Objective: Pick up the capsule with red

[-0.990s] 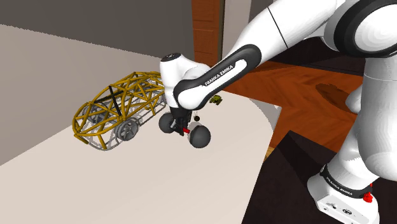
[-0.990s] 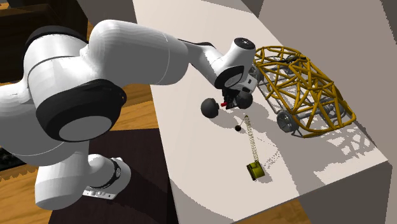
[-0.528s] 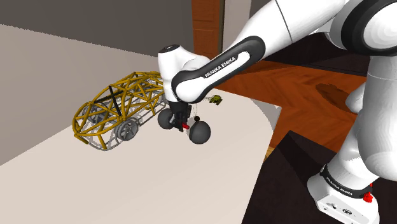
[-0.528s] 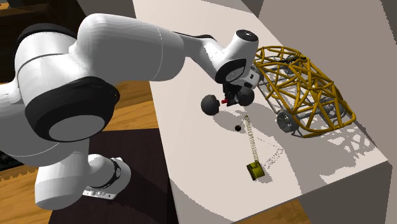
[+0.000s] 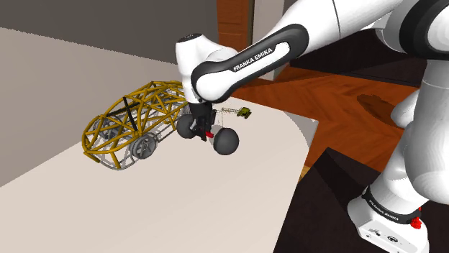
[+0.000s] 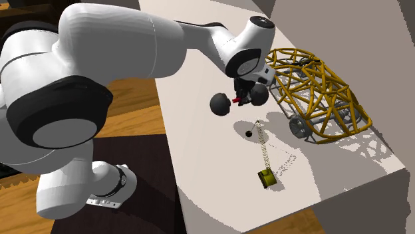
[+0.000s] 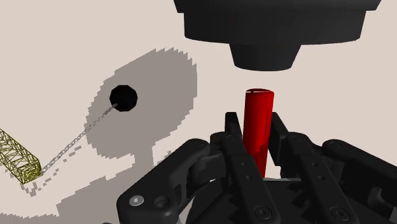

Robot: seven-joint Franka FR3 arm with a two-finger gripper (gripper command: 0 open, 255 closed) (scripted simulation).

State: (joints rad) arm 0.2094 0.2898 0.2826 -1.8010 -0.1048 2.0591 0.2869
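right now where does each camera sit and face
Shoulder: beside the stand, facing across the table at the claw clasping the capsule; arm shows.
Second exterior: high up, looking down at the table; arm and stand show.
Wrist: on the hand, looking past the claw's fingers at the table.
Both exterior views share the yellow wire car.

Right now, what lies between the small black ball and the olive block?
A thin chain and a yellow lattice boom link the ball and the block, as the wrist view shows.

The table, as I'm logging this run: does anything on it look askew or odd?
Nothing stands out. The car stands on its wheels, the ball and chain hang from the lattice boom, and the gripper clasps the red-barred capsule.
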